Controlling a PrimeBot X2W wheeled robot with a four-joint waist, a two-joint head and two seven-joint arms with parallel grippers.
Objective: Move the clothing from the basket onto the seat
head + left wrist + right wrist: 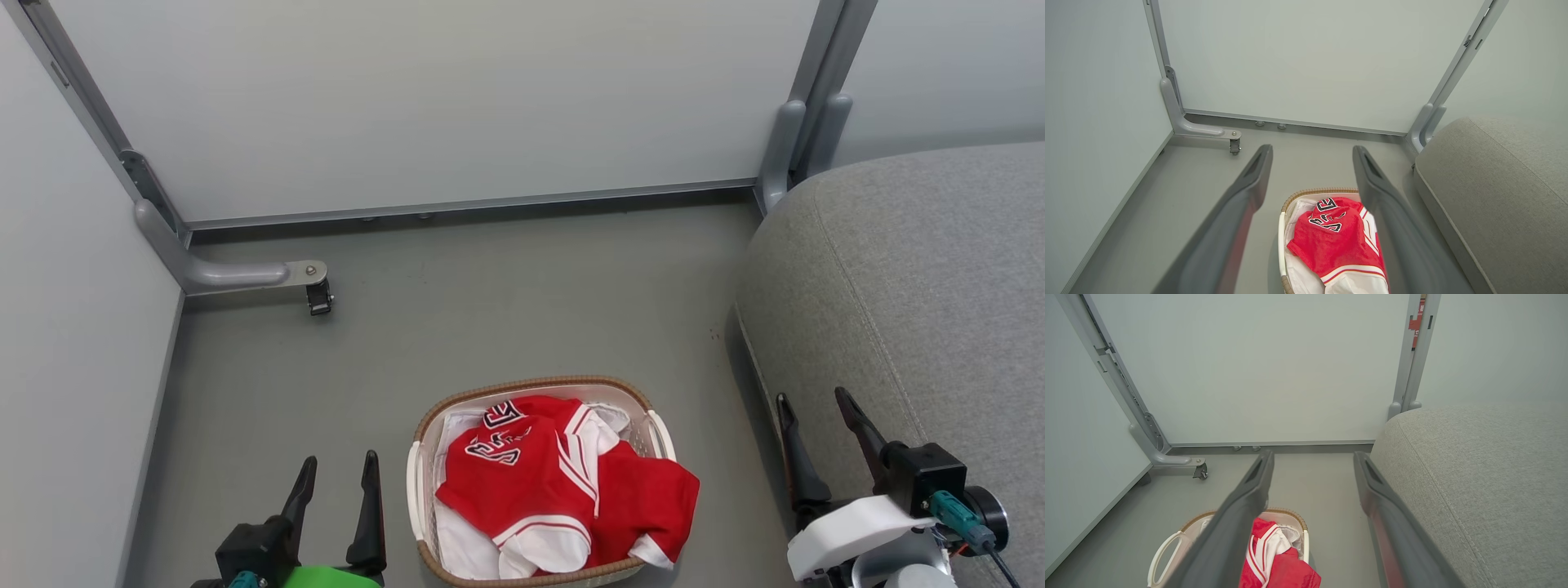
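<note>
Spread and empty, my left gripper (340, 469) and right gripper (816, 425) flank the basket (415, 482) on the floor (490, 310), its clothing (563, 490) heaped and spilling over the rim (531, 381) beside the seat (914, 286); I fear a careless pinch grabs the white liner (461, 549) or tips the basket.

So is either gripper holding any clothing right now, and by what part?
Nothing is held: the left gripper and right gripper are both open and empty.

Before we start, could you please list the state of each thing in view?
Basket: upright on the floor.
Jersey: crumpled, on top in basket.
Plainer red garment: in basket, hanging over its right rim.
Seat: no clothing on it.
Left gripper: open, empty.
Right gripper: open, empty.
</note>
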